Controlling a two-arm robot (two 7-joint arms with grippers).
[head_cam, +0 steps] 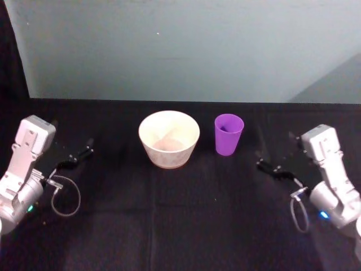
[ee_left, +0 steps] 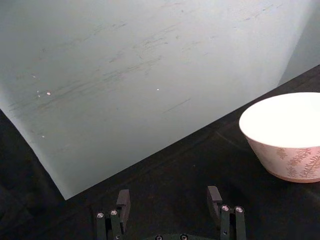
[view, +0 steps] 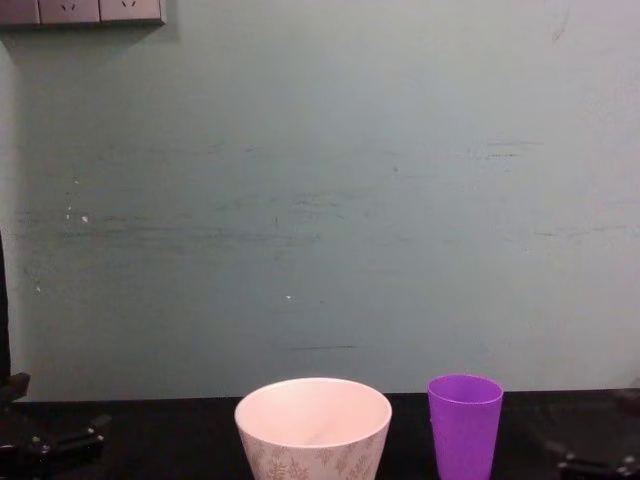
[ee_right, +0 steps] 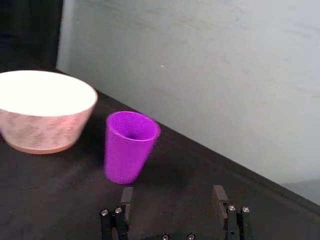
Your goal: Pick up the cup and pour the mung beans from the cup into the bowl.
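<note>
left tool [head_cam: 76, 156]: we see it low at the far left of the desk [head_cam: 180, 226], well apart from the bowl. its two fingers stand apart with nothing between them, which the left wrist view makes plain [ee_left: 169, 200].

bowl [head_cam: 169, 153]: upright near the middle of the desk, a little left of centre. we see no beans on its pale inside.

cup [head_cam: 228, 135]: upright on the desk just beside the bowl, on the bowl's right, with a narrow gap between them. nothing holds it. we cannot make out what lies inside it.

right tool [head_cam: 277, 152]: at the right side of the desk, near the cup but clear of it. its fingers are spread wide and empty, and in the right wrist view [ee_right: 173, 196] they point towards the cup.

done: nothing yet, in our judgement. the cup is not grasped, not lifted and not tipped.

left to do: all of it. we judge the right tool the likelier one to reach in, close on the cup, lift it, carry it over the bowl and tip the mung beans out.
</note>
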